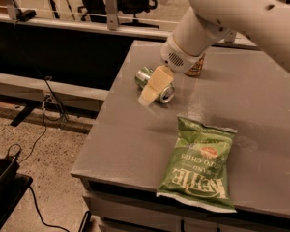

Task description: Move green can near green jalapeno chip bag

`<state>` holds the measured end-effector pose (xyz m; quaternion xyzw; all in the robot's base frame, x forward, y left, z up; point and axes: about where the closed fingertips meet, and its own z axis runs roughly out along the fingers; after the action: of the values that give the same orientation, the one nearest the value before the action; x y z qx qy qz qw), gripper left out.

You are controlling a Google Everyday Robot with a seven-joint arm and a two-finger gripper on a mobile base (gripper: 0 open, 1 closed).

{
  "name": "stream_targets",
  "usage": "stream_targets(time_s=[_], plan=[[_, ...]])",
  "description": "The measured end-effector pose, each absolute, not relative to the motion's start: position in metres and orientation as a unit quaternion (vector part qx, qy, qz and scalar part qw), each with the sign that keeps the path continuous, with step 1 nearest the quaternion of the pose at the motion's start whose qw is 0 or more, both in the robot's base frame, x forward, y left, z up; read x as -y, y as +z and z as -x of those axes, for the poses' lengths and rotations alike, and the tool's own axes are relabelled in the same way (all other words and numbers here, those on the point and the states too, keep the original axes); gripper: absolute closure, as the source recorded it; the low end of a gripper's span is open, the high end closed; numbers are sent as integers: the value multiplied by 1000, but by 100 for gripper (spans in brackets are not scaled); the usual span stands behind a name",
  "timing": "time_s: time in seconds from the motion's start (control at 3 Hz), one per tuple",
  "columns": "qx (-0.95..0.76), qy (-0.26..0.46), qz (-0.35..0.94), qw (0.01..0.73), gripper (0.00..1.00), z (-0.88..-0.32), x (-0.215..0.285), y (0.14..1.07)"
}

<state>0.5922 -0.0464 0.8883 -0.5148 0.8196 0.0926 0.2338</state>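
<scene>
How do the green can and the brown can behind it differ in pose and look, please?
The green can lies on its side; the brown can stands upright. The green can is shiny green, the brown can coppery. The pincer crosses in front of the green can's middle, while the arm's wrist hides most of the brown can. Both are small drink cans on the grey table.

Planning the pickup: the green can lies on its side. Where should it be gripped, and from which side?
Probably across the mid-body of the green can, coming from above. It lies on its side, axis running back-left to front-right, so squeezing across the round wall should stop it rolling. The gripper hangs over its middle.
</scene>
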Motion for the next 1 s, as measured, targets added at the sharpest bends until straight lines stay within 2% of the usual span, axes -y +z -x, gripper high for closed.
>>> stream_targets(time_s=[0.33,0.67,1.0], plan=[[-826,94,509,225,0,-598,29,865],[-836,90,497,214,18,-600,24,848],[-842,92,489,210,42,-603,26,844]])
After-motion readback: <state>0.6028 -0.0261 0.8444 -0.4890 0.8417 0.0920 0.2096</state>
